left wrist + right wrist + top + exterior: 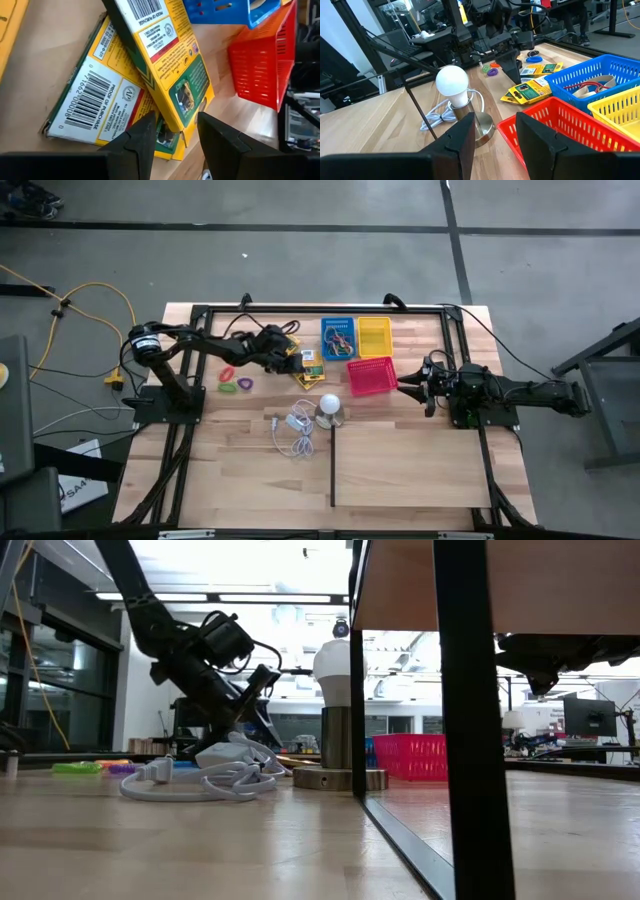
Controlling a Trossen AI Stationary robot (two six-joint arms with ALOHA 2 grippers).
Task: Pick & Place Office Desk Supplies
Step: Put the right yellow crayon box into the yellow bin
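Left wrist view puts my left claw (174, 131) right over the yellow-and-green packets (150, 80), its two fingers parted with nothing between them, the top packet's lower corner sitting just ahead of the gap. From above, those packets (308, 365) lie in a loose overlapping pile on the table (420, 470), just beside the blue basket (338, 337) and near the red basket (371, 376); the yellow basket (375, 335) stands next to the blue one. The coloured rings (236, 383) rest a little way off, nearer my left arm's base.

I judge these packets to be light, flat cardboard: stiff enough to hold shape, but glossy and likely to slide or pivot if I pinch only a corner. The top one is tilted, propped on the one beneath, so its raised long edge is where I would take hold, fingers across the thin faces near the middle of that edge instead of at the flap end, which looks slightly open and could crush.

My right claw (492, 135) waits beside the red basket (560, 130), fingers apart and empty, looking toward the white bulb (452, 81) and the coiled cord (437, 117), neither of which is mine to move.
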